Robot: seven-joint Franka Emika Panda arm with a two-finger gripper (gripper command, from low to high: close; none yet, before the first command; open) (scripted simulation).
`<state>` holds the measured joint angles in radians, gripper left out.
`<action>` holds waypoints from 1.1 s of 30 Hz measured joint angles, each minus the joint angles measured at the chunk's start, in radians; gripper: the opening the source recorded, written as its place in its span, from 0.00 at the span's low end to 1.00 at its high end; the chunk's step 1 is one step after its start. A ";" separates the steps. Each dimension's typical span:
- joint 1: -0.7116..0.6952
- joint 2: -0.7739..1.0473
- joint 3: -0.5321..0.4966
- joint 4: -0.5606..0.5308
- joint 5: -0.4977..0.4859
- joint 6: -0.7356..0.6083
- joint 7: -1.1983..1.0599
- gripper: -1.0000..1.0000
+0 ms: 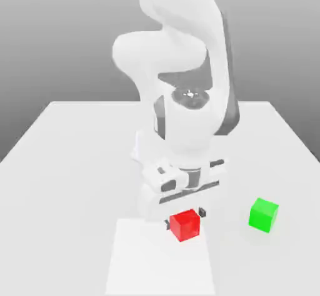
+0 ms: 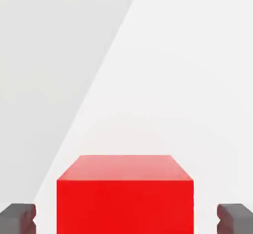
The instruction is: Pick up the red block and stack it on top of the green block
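The red block (image 1: pixel 185 225) rests on the table in front of the arm, on a lighter patch of the surface. My gripper (image 1: pixel 185 218) is lowered over it, with one dark finger on each side of the cube. In the hand view the red block (image 2: pixel 124 198) sits between the two fingertips (image 2: pixel 18 219), and a narrow strip of table shows between each pad and the cube's sides, so the gripper (image 2: pixel 127 219) is open around the block. The green block (image 1: pixel 263 214) stands alone on the table towards the exterior view's right, about a cube and a half's width away.
The white table (image 1: pixel 69 163) spreads out flat on all sides. A brighter rectangular patch (image 1: pixel 161 260) lies at the front under the red block. The arm's white body (image 1: pixel 184 101) rises right behind the gripper.
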<state>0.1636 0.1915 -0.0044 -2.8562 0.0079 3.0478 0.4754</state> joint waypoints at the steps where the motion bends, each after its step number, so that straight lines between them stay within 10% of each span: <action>1: 0.000 0.000 0.000 0.000 -0.001 0.000 0.001 0.00; 12: 0.006 -0.229 -0.008 -0.032 -0.011 -0.197 0.008 0.00; 24: 0.309 -0.298 0.182 0.076 0.034 -0.374 -0.398 0.00; 30: 0.329 -0.113 0.183 0.093 -0.059 -0.209 -0.362 0.00; 31: 0.334 -0.086 0.174 0.094 -0.076 -0.184 -0.350 1.00; 33: 0.334 -0.086 0.174 0.094 -0.076 -0.184 -0.350 1.00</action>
<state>0.4976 0.1055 0.1697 -2.7619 -0.0682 2.8640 0.1254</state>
